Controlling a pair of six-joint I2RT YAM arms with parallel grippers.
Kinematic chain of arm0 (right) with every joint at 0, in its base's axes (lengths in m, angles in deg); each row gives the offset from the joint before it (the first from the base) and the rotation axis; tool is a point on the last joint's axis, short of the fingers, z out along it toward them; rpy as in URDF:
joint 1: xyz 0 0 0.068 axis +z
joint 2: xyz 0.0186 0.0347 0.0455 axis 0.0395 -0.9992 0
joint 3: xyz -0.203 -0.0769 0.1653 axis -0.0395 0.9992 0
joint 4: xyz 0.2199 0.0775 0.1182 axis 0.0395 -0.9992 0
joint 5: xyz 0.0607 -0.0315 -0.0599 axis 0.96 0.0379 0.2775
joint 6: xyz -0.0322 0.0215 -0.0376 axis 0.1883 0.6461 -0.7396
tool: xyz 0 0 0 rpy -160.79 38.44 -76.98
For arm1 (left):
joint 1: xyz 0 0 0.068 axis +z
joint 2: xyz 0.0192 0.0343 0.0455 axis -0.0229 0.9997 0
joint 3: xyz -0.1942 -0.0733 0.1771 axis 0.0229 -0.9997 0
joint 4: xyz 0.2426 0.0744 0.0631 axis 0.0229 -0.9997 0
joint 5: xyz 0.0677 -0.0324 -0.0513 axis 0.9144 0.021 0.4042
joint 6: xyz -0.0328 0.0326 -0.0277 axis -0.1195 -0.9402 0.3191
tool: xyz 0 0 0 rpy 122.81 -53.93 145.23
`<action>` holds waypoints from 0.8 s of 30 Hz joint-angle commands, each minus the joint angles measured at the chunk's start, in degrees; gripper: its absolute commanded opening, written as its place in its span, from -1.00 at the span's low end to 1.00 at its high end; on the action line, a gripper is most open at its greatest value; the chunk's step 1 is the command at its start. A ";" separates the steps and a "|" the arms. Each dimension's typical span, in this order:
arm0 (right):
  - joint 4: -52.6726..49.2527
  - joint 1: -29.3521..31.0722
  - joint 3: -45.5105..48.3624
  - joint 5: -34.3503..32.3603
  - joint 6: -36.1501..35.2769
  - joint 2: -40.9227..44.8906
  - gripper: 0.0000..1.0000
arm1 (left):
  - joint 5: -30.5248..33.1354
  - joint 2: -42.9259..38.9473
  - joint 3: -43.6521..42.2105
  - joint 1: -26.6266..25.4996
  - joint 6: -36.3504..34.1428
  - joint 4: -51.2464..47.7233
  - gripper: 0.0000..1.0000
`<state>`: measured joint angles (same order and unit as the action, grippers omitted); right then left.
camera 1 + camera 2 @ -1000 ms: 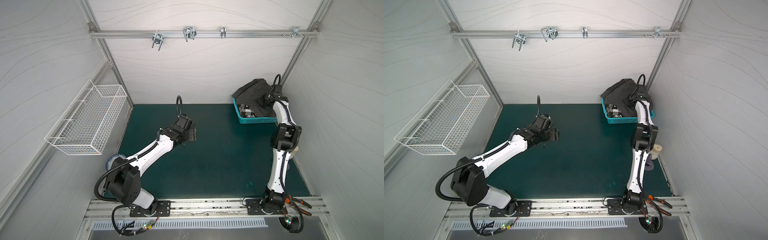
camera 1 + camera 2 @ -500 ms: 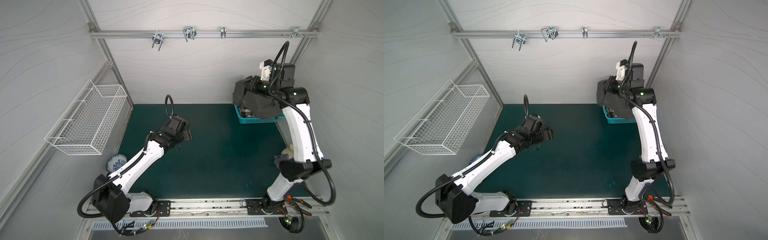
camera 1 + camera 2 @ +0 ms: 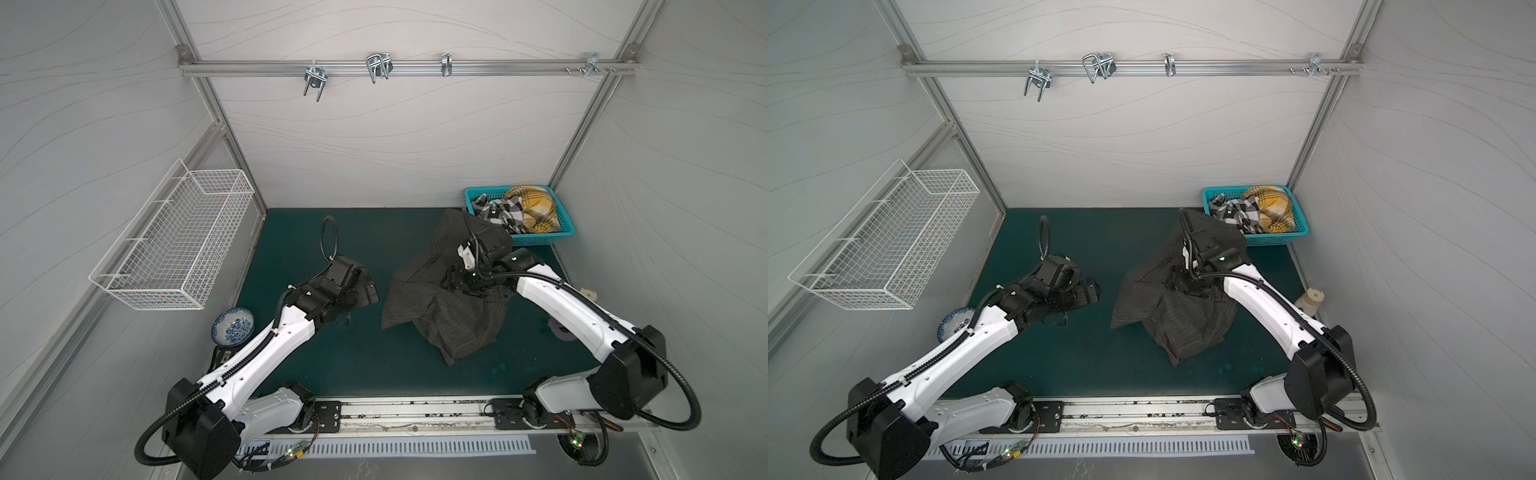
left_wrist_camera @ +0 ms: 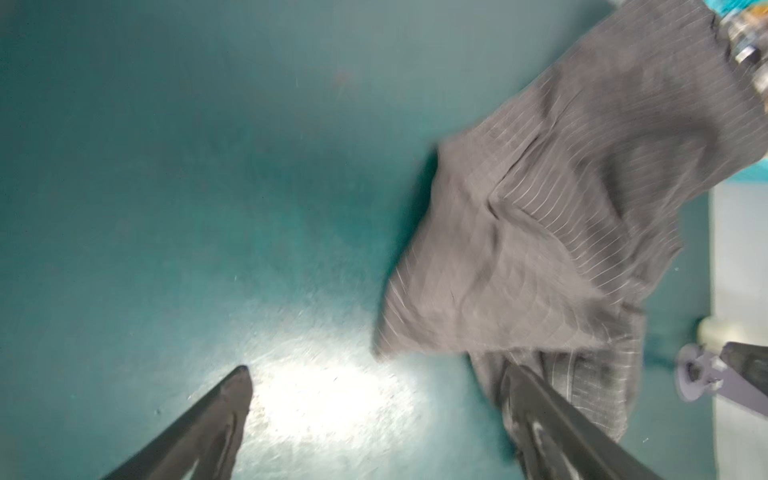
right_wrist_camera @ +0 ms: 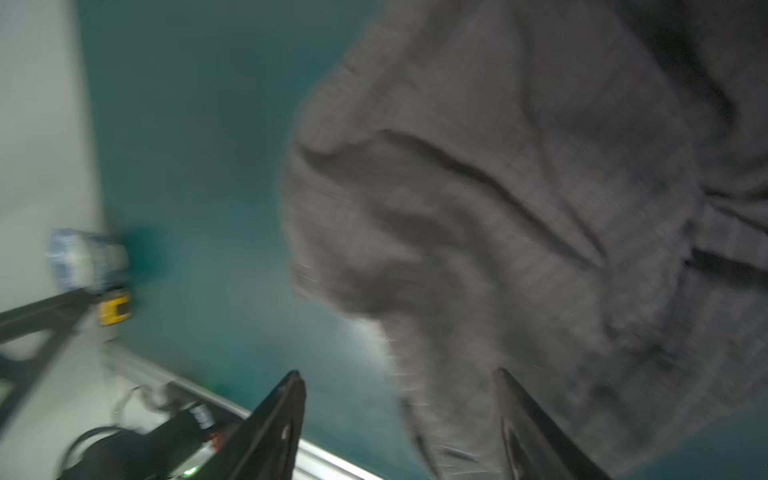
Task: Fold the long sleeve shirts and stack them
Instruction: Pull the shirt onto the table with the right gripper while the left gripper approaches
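Two white-and-black robot arms stand on one metal mounting rail [image 3: 415, 411] at the near edge of the dark green surface [image 3: 332, 365]: the left arm [image 3: 266, 353] and the right arm [image 3: 561, 307].

One round blue-and-white patterned bowl [image 3: 232, 327] sits at the near-left edge of the surface, beside the left arm.

The left gripper [image 4: 376, 370] has its two fingers spread wide with nothing between them. It hovers over bare surface left of centre, just beside the grey shirt. In the left wrist view one finger overlaps the cloth's edge; contact cannot be determined.

The right gripper [image 5: 397, 376] has its two fingers spread apart above the crumpled grey cloth. The right wrist view is blurred, and no fold appears pinched.

One small white jar [image 3: 1312, 297] stands at the right edge of the surface.

Shirt count: three.
1. One dark charcoal-grey pinstriped cloth shirt [image 3: 440, 307] lies crumpled and unfolded on the surface, right of centre, under the right arm's wrist. Its far end reaches the basket's near-left corner.
2. One black-and-white checked cloth shirt [image 3: 498, 212] is bunched in the basket's left part.
3. One mustard-yellow plaid cloth shirt [image 3: 536, 208] is bunched in the basket's right part, touching the checked shirt.

One teal rectangular plastic basket [image 3: 540, 240] stands in the far-right corner. One white wire basket [image 3: 174, 241] hangs on the left wall. One aluminium rail [image 3: 498, 68] crosses the back wall and carries four metal hooks [image 3: 378, 68].
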<state>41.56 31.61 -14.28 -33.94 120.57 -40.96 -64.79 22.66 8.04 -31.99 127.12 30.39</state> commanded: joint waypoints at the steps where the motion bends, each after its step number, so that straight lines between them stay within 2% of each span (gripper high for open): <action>1: -4.87 3.52 1.75 -7.61 1.97 4.51 0.47 | -4.60 2.63 -2.01 -0.22 2.14 5.74 0.97; 4: -7.49 3.73 6.36 -8.91 4.72 6.91 0.46 | -7.67 6.47 -2.63 -1.13 2.68 12.08 0.98; 9: -3.80 6.08 13.83 -4.79 7.78 10.03 0.46 | -10.16 22.02 4.78 -1.11 1.12 16.57 0.99; 11: -3.18 9.79 15.36 -4.28 9.13 8.66 0.46 | -10.38 28.05 7.91 -0.99 1.04 17.09 0.99; 14: -3.50 16.51 16.94 -7.11 13.00 5.52 0.47 | -10.81 35.60 12.36 -0.98 1.21 19.04 0.99; 18: -2.65 17.72 17.96 -7.15 16.28 0.54 0.44 | -11.14 41.72 18.46 -1.02 1.95 20.12 0.90; 19: -3.10 17.32 17.50 -7.25 16.29 -0.41 0.42 | -11.65 42.47 19.27 -1.01 2.18 20.46 0.82; 21: -3.47 15.67 16.60 -7.51 16.24 -2.48 0.30 | -12.51 43.44 20.75 -1.03 2.46 20.60 0.50; 22: -3.72 14.42 16.26 -8.02 15.94 -3.30 0.16 | -12.85 43.53 21.06 -1.00 2.41 20.38 0.24; 24: -4.57 10.78 15.53 -10.68 14.76 -5.05 -0.16 | -13.90 43.23 20.81 -1.01 1.90 19.57 -0.52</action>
<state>39.31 46.10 2.83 -40.65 134.56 -44.26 -77.14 65.66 26.53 -32.89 129.00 48.95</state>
